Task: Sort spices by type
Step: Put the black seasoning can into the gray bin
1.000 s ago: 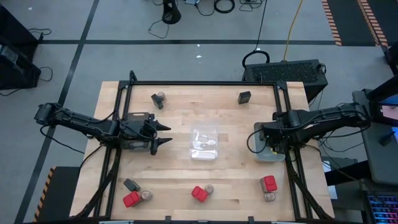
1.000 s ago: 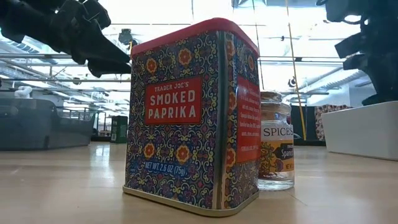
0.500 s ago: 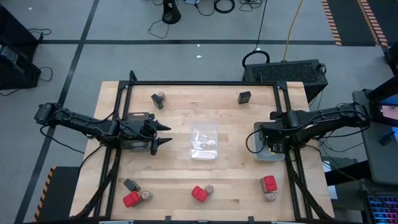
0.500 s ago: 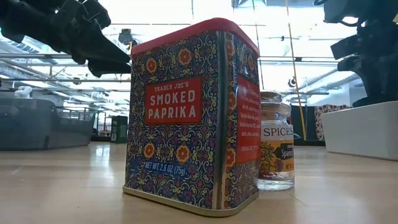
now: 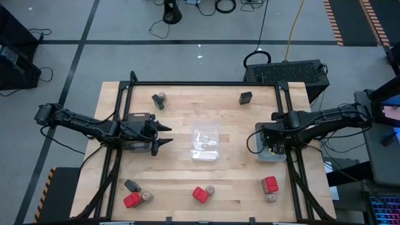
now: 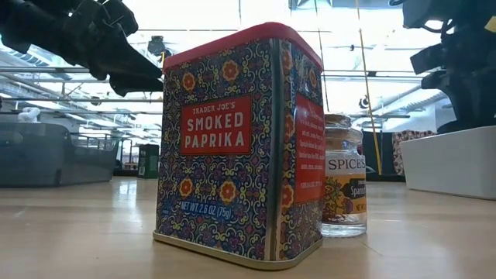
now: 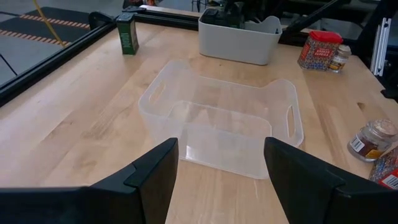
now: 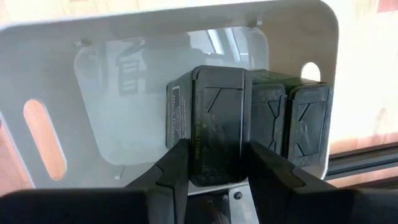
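My right gripper point(image 5: 273, 148) points down into the grey tray point(image 5: 257, 145) at the table's right. It is shut on a black box point(image 8: 214, 118), which stands next to two more black boxes point(image 8: 289, 124). My left gripper point(image 5: 167, 135) hovers open left of the clear tray point(image 7: 224, 124), touching nothing. Red boxes point(image 5: 132, 200) point(image 5: 200, 194) point(image 5: 270, 184) stand along the near edge, with round jars point(image 5: 147, 196) point(image 5: 210, 189) point(image 5: 270, 197) beside them. A black box point(image 5: 245, 97) stands near the far edge. My right gripper pinches the black box by two opposite sides point(image 8: 194, 152) between its two fingers, coming from above and pointing down. The box stands upright inside the grey tray point(image 8: 93, 93). I cannot tell whether its bottom rests on the tray floor.
A black box point(image 5: 131, 185) lies at the near left, and a jar point(image 5: 161, 97) with a dark box stands at the far left. The red paprika tin point(image 6: 236, 147) and a jar point(image 6: 343, 186) fill the low view. Bare wood lies around the clear tray point(image 5: 205, 144).
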`<state>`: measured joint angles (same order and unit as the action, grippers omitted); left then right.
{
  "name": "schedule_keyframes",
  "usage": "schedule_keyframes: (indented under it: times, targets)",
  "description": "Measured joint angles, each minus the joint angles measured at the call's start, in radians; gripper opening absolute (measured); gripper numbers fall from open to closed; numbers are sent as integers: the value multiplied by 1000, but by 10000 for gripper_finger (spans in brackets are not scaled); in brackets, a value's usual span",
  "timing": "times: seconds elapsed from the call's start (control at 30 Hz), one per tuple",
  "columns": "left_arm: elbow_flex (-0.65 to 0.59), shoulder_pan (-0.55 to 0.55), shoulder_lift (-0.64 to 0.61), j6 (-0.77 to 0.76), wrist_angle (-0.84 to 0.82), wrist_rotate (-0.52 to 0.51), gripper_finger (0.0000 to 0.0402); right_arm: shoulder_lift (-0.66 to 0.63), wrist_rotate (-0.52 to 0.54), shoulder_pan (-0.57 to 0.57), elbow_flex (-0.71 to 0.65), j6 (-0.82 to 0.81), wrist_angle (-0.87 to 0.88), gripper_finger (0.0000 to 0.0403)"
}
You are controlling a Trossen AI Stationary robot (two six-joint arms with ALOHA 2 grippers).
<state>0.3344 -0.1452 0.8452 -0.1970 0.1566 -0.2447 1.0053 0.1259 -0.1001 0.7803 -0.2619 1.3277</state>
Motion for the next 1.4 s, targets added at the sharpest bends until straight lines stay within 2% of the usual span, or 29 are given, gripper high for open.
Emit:
schedule_keyframes:
  times: [0.13,0.53,0.97,1.4]
  targets:
    - [0,0,0,0,0,0,241,11,-2,0,-40,-7,0,114]
    - [0,0,0,0,0,0,241,17,6,0,-41,-15,-16,117]
    - [0,0,0,0,0,0,242,17,4,0,-40,-60,15,206]
    - [0,0,0,-3,1,-2,241,17,-4,0,-39,-67,8,206]
